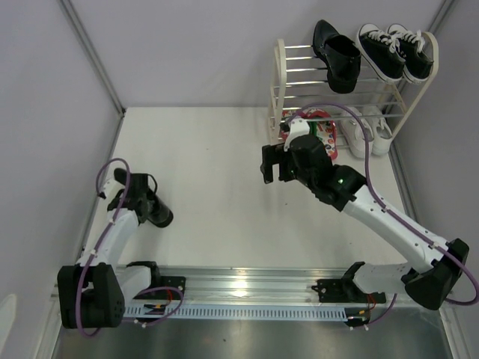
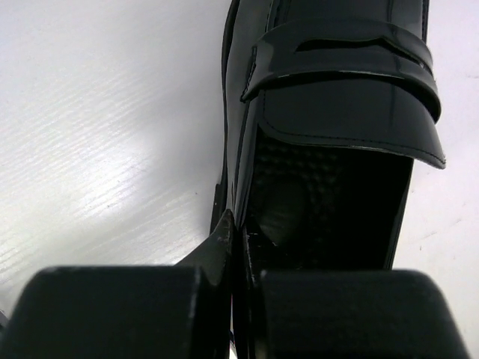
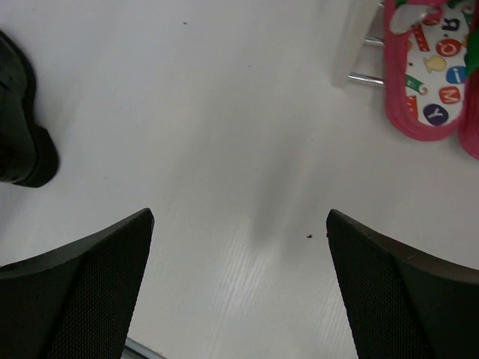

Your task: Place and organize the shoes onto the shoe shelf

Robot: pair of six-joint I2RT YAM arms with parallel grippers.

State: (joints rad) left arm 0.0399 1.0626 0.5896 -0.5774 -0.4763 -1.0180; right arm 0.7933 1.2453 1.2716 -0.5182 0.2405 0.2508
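At the far left of the white table (image 1: 217, 149), the left gripper (image 1: 141, 196) is down on a glossy black dress shoe (image 1: 159, 215) that lies on the tabletop near the left wall. In the left wrist view its fingers (image 2: 120, 310) are clenched on the shoe's side wall at the heel end. One is outside and one inside the opening, with the leather pinched thin between them. The shoe's strap lies farther from the camera.

Toward the middle, the right gripper (image 1: 275, 170) hangs above bare table, near the left end of the shoe shelf (image 1: 280, 82). Its fingers (image 3: 82, 299) are spread wide and released, with only tabletop showing between them.

At the far right corner stands the shelf. On its top tier a second black dress shoe (image 1: 337, 56) rests at the left, tilted. A pair of black canvas sneakers (image 1: 397, 51) sits beside it at the right. Low in the shelf are the red flip-flops (image 1: 323, 133) at the left and the white sneakers (image 1: 372, 133) at the right. In the right wrist view one flip-flop's end reaches out past the lower bar.
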